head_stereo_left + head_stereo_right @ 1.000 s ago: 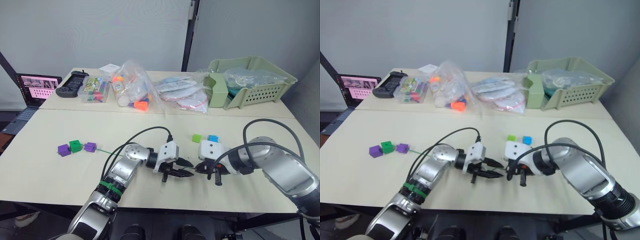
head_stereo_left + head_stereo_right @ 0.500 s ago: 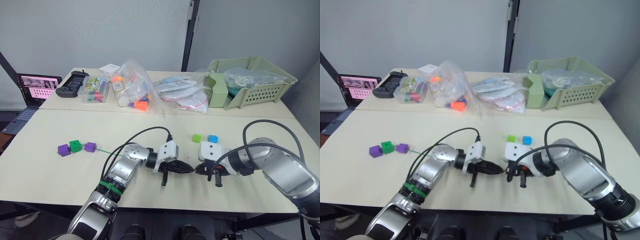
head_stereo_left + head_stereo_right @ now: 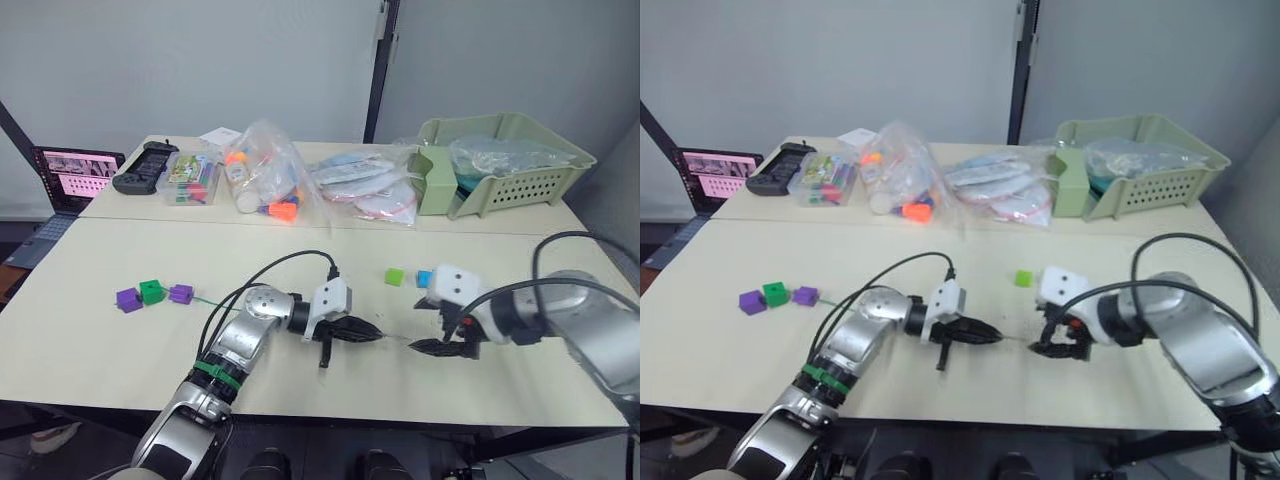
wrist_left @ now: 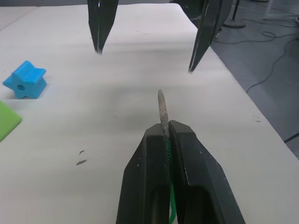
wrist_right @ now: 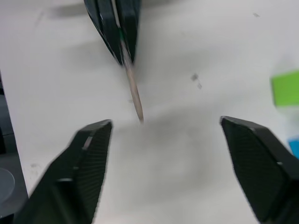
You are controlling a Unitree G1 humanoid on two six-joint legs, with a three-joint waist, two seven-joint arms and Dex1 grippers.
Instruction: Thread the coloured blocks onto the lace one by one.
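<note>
A long cream-coloured table [image 3: 120, 350] stands before a plain pale grey wall [image 3: 200, 60] crossed by a dark vertical post [image 3: 378, 70]. A second cream table [image 3: 520, 222] abuts its far edge. Dark grey floor [image 4: 275, 56] with loose cables shows beside the tabletop.

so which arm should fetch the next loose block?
Right. The right gripper is open, empty, and near the light green block and blue block. The left gripper is shut on the lace, tip pointing out.
</note>
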